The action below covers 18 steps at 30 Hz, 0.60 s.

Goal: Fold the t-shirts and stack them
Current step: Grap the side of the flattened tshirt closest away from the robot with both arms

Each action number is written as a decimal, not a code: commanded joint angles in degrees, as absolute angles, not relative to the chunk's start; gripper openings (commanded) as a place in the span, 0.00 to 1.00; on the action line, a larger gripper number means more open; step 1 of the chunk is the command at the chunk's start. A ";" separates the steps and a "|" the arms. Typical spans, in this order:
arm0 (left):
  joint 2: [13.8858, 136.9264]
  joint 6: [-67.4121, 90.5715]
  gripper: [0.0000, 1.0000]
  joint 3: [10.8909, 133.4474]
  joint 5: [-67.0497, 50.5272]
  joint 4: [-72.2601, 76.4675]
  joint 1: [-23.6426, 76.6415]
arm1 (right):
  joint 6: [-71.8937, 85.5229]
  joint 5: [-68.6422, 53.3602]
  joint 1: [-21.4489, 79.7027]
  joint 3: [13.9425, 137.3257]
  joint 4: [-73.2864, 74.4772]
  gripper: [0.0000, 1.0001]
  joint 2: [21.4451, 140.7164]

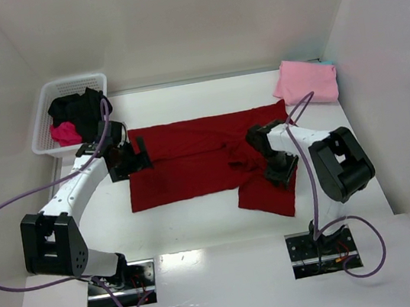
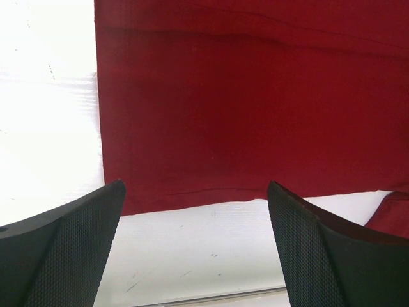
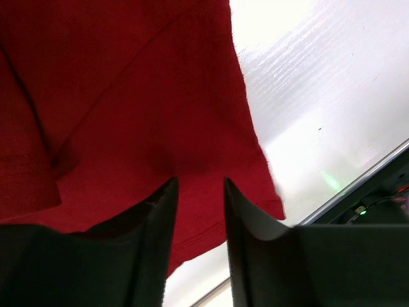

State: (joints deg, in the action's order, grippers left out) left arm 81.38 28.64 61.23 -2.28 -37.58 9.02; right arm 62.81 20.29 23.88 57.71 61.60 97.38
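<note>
Watching the dark red cloth t-shirt [image 1: 190,159] spread across the white table [image 1: 201,231], I fear a lopsided pull. My left gripper [image 2: 195,188] hangs wide apart over the hem, holding nothing. The right gripper [image 3: 199,182] looks nearly closed over the sleeve end; whether it has cloth, I cannot tell. Lifting one side alone would bunch the fabric.

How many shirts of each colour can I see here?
Dark red shirt: 1, spread on the table
Light pink shirt: 1, folded
Black shirt: 1, in the basket
Magenta shirt: 1, in the basket
Total: 4
</note>
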 commanded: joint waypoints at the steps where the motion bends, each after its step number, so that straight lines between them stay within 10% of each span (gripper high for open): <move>1: 80.95 28.04 0.99 63.28 -3.34 -37.44 8.61 | 63.11 22.94 24.52 58.54 61.35 0.34 98.26; 11: 80.95 27.51 0.99 63.81 -3.34 -37.44 8.09 | 63.98 18.81 25.66 55.99 57.48 0.29 96.94; 18: 80.95 26.98 0.99 63.81 -3.34 -37.44 8.09 | 66.09 18.11 26.19 53.62 54.67 0.01 96.42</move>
State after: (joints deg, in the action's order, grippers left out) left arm 81.38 28.45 61.52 -2.63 -37.56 8.43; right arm 63.29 18.02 25.54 55.40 57.58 97.71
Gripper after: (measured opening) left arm 0.992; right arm 0.091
